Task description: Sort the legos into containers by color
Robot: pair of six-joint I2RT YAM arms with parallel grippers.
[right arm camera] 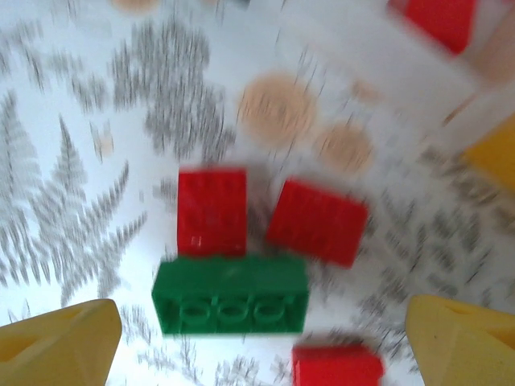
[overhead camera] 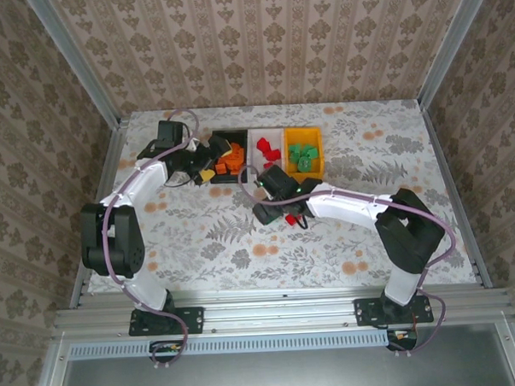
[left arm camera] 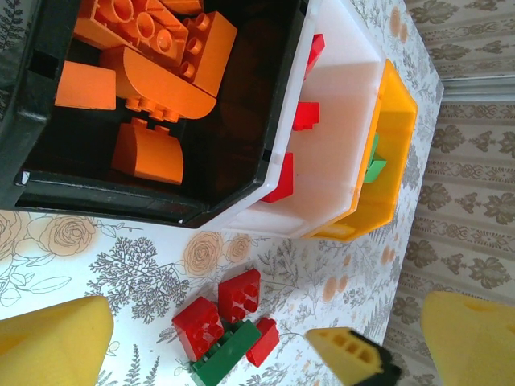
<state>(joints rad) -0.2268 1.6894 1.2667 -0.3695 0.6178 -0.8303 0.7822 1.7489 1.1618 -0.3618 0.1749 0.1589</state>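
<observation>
Legos loose on table near white bin edge | left end effector wide | right end effector wide

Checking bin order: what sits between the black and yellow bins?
The white bin, holding red bricks, flanked by black bin and yellow bin, in the left wrist view.

The arms are white-shelled with black joints, mauve cables and yellow wedge-shaped end effector fingers.

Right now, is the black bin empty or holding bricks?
Holding bricks: several orange legos lie inside the black bin, left wrist view.
</observation>
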